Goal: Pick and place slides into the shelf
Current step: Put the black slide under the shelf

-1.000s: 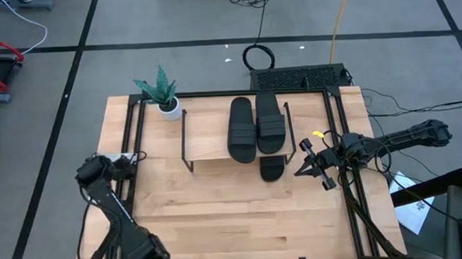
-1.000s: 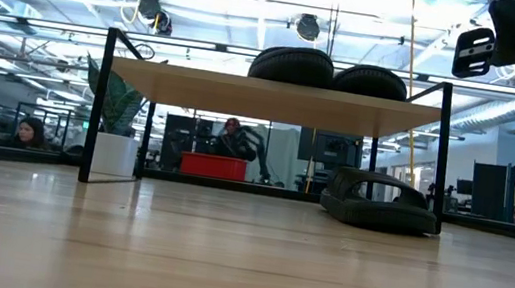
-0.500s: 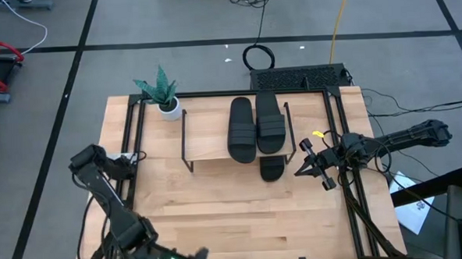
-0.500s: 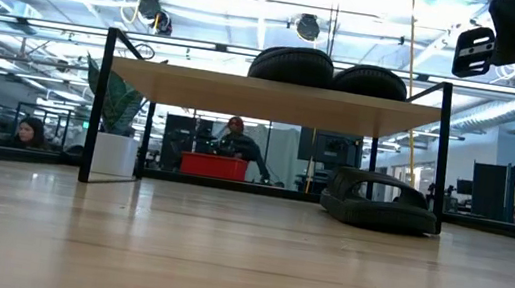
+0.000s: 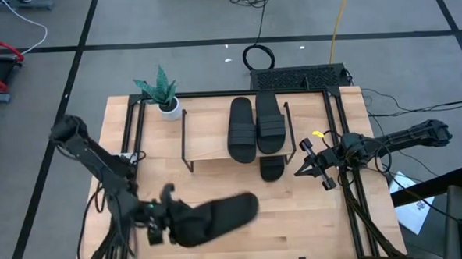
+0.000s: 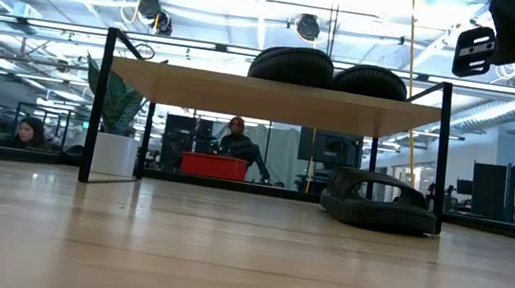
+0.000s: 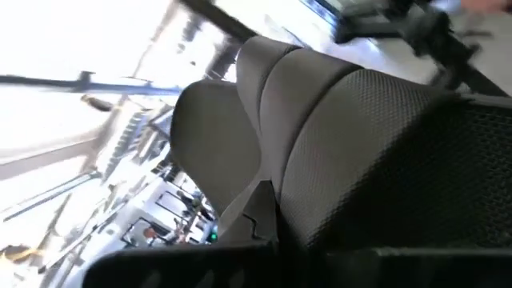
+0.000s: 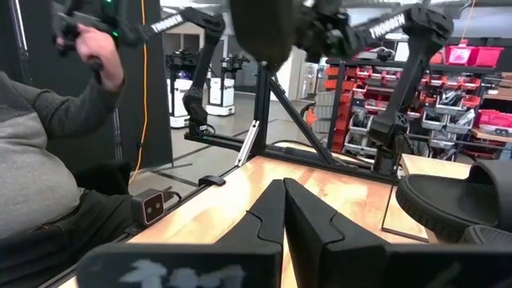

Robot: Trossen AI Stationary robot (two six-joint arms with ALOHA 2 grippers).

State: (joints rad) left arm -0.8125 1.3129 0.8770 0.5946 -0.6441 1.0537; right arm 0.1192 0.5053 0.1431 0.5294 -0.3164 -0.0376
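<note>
The left claw (image 5: 163,217) hangs over the near part of the table (image 5: 221,251), gripping a slide (image 5: 215,218) by its toe end; the sandal juts out from the claw toward the table's middle. In the left wrist view that held slide fills the picture, its textured dark foam close before the camera. Out beyond the claw, toward the far edge, stands the shelf (image 5: 204,150). Two slides on the top board (image 5: 254,128) lie side by side at its right end, and a slide under the shelf (image 5: 272,168) pokes out from the lower level on the same side. The board's left half is bare. Farther still, past the shelf's far left corner, stands a potted plant (image 5: 163,93).

The right claw (image 5: 309,167) waits near the right edge of the table, just beside the shelf, its fingers closed and holding nothing.

The slide looks like light, springy foam: stiff enough to stay flat when held at one end, likely to give a little under the fingers. A pinch across the sole edge near the heel, or on the wide ribbed strap, should hold well. Gripped at the very end, it may sag or swing as it travels.
</note>
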